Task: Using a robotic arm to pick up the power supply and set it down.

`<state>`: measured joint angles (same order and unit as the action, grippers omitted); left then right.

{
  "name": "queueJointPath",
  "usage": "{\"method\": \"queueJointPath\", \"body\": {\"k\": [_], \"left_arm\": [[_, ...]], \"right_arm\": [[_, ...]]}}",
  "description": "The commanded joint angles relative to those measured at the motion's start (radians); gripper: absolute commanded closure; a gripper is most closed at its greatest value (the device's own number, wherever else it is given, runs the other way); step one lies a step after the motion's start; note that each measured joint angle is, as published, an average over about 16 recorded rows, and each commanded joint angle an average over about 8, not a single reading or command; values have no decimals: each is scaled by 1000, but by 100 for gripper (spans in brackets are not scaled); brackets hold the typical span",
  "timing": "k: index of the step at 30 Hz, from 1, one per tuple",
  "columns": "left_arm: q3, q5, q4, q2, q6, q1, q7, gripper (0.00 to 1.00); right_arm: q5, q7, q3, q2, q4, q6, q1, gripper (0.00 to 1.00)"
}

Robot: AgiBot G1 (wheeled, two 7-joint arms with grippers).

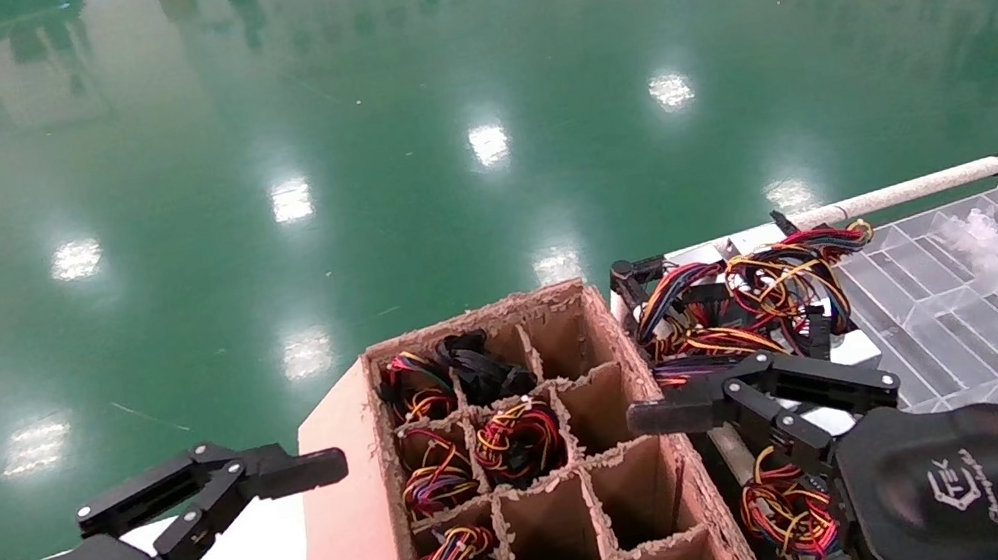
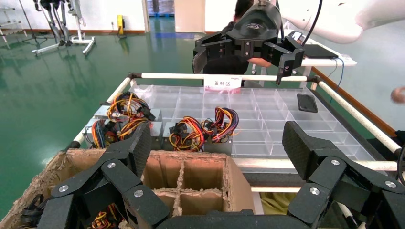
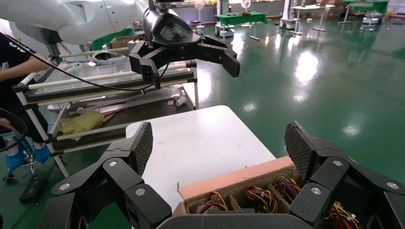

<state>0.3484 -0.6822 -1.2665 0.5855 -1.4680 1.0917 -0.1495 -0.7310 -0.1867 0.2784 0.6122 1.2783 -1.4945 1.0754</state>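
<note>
While both black two-finger claws, left (image 1: 220, 489) and right (image 1: 732, 398), hang open, nothing is gripped. Next, the right one must reach the silver-grey power supply with coloured wires (image 1: 744, 290).

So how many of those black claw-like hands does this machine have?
2. The black two-finger left gripper is open beside the brown divided cardboard box; the matching right gripper is open near the coloured wire bundles. None seems hidden.

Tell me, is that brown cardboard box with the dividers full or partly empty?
Partly empty. In the head view, the cardboard box holds coloured wire bundles in its left and middle cells, while the right-hand column of cells shows only bare cardboard.
</note>
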Motion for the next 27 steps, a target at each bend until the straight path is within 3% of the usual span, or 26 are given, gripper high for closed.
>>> {"method": "queueJointPath", "body": {"k": [1, 19, 27], "left_arm": [[0, 0, 0, 0, 0, 0, 0, 100], [0, 0, 0, 0, 0, 0, 0, 100], [0, 0, 0, 0, 0, 0, 0, 100]], "right_arm": [[0, 0, 0, 0, 0, 0, 0, 0], [-2, 1, 0, -1, 0, 1, 0, 0], [-124, 36, 29, 33, -7, 80, 39, 0]]}}
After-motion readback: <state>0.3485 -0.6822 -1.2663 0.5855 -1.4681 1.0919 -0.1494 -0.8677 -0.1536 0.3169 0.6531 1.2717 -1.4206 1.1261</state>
